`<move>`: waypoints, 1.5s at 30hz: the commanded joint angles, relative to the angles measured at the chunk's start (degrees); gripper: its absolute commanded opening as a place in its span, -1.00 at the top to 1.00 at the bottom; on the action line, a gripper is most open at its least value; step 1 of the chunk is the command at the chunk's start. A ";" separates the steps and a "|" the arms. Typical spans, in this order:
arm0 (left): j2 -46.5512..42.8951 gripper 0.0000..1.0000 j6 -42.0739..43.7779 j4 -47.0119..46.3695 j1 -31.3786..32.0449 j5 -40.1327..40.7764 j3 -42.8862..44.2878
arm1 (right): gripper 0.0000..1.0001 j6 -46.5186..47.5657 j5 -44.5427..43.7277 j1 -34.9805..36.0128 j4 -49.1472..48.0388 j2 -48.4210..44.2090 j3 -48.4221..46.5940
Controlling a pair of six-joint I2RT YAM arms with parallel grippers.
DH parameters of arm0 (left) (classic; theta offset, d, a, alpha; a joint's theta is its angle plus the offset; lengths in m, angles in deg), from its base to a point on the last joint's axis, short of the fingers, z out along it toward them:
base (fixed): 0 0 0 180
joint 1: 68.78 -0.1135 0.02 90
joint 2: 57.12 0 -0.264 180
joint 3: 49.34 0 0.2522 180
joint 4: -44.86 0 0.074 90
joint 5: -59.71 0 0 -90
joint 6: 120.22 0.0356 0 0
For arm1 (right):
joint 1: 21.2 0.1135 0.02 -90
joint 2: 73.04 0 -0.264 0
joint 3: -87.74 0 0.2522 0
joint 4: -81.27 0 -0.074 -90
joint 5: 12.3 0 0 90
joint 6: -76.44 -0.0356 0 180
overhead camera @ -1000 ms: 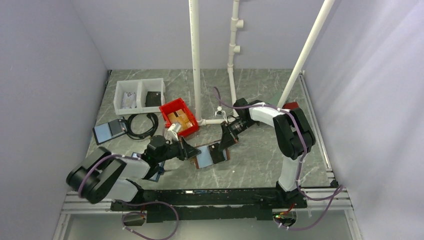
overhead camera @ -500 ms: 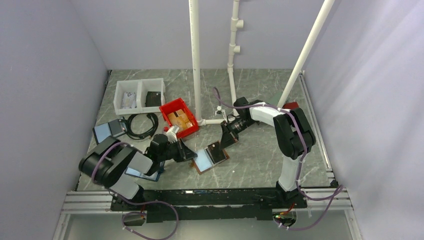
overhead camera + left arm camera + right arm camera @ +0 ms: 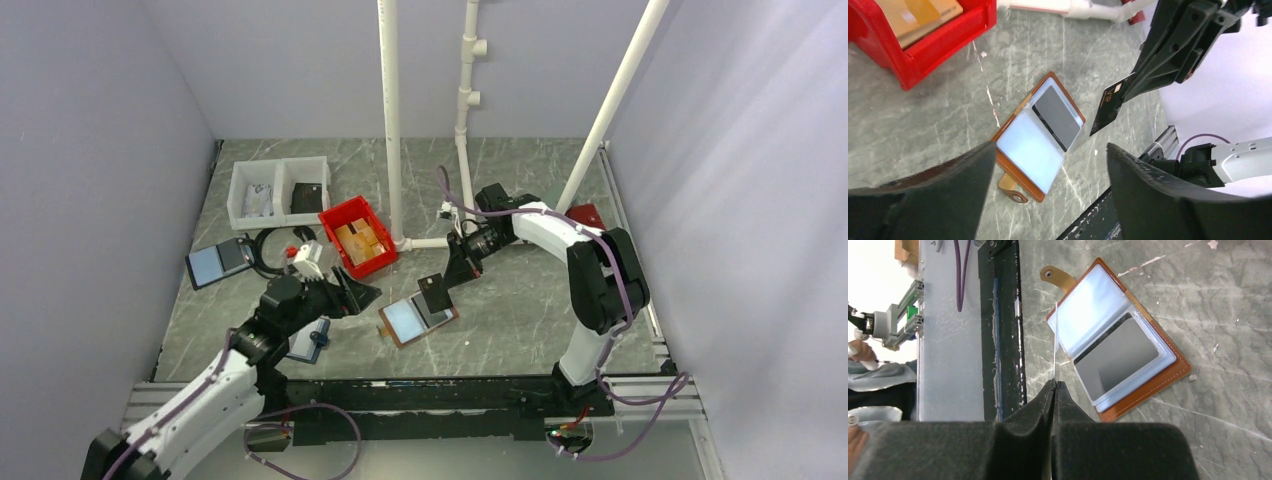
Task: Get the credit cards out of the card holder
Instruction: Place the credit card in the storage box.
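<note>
Card holder lies open below the dark card my right gripper pinches, left gripper spread beside it; I should bring the card to the left gripper, grip firm.

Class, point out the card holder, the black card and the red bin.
card holder (image 3: 1030, 150), left wrist view, on its pale blue panel.
black card (image 3: 1108, 106), left wrist view, middle of its face.
red bin (image 3: 948, 47), left wrist view, its outer wall.

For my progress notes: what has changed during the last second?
The left hand opened, let go of the card holder and drew back. The right hand, shut on a dark card, lifted it clear. The holder stays open on the table; the red bin has not moved.
</note>
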 commanded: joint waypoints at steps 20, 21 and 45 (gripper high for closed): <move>3.00 -0.80 -11.80 -20.82 3.63 -12.21 2.22 | 1.00 12.96 6.86 -1.19 11.45 -8.22 -4.36; 4.22 -0.82 -10.36 -20.06 5.16 -10.81 3.15 | 1.00 13.15 7.22 -1.17 11.67 -8.05 -4.39; 18.74 -0.85 -3.75 -33.48 10.01 -11.46 5.13 | 1.00 16.03 11.03 -1.25 16.31 -4.28 -6.74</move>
